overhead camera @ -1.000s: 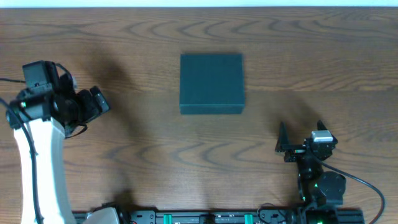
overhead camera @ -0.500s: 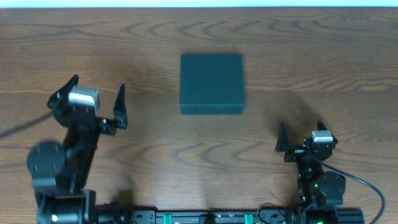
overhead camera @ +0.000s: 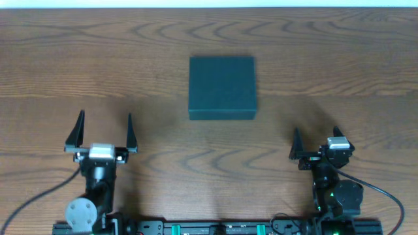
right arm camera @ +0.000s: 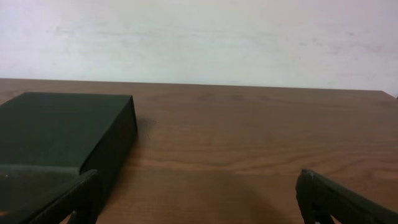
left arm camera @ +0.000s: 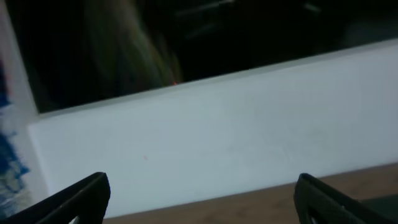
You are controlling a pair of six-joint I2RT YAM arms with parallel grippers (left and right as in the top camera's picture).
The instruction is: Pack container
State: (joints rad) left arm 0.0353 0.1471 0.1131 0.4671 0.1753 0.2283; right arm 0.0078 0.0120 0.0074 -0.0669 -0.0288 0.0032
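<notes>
1. Brown wood-grain table (overhead camera: 163, 163). Its near edge carries a black mounting rail (overhead camera: 196, 228) with both arm bases.
2. Left gripper (overhead camera: 104, 123) is at near-left, fingers spread wide with nothing between them. The left wrist view has both fingertips (left arm camera: 81, 198) low in frame. It faces a white wall (left arm camera: 217, 149) with a dark pane (left arm camera: 217, 37) above it, and only a sliver of table shows.
3. Right gripper (overhead camera: 315, 136) is at near-right. Its fingers are also apart, with a slightly wider gap than the left, and it holds nothing.
4. Bare wood runs between each gripper and the box, and on all four sides of the box.
5. Container (overhead camera: 222, 87) is a dark teal box, roughly centred left-right and a bit past the table's middle toward the far edge. It is well apart from both grippers, and its top is flat with the lid down.
6. The right wrist view puts the container ahead and left of the fingers, with one vertical corner edge turned toward the camera.
7. The footprint is near square and its sides run parallel to the table edges. I can't tell a long axis or which side has the hinge.
8. At the far edge the wood stops at the white wall.
</notes>
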